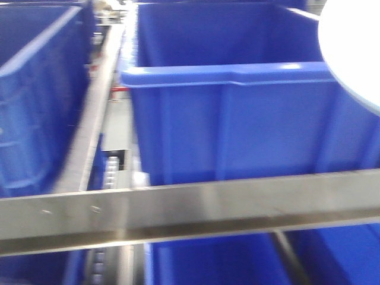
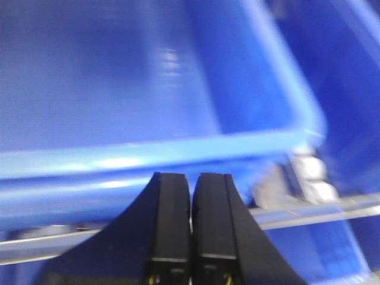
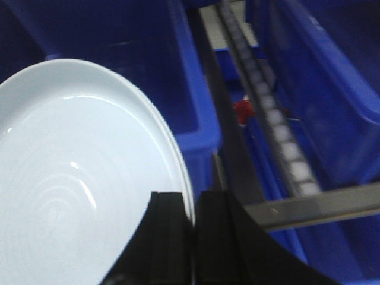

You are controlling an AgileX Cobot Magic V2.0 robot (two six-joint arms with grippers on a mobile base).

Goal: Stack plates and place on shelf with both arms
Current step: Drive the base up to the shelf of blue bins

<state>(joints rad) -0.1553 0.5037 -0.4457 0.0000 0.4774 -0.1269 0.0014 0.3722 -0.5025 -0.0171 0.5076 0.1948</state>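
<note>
Right end effector (image 3: 193,214) pinches plates' (image 3: 77,178) rim.

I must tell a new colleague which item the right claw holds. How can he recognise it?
Find the rack of blue crates behind the steel rail. The right claw pinches the plates by their rim: round, shallow, the only pale things among blue.

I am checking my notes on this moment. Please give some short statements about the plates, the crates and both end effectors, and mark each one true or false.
1. The right end effector grips the rim of the plates. True.
2. The left end effector holds a plate. False: its fingers are closed together with nothing between them.
3. The crate in front is blue. True.
4. The plates already rest inside a crate. False: they are held above the metal rail.
5. The plates are red. False: they are white to pale blue.
</note>
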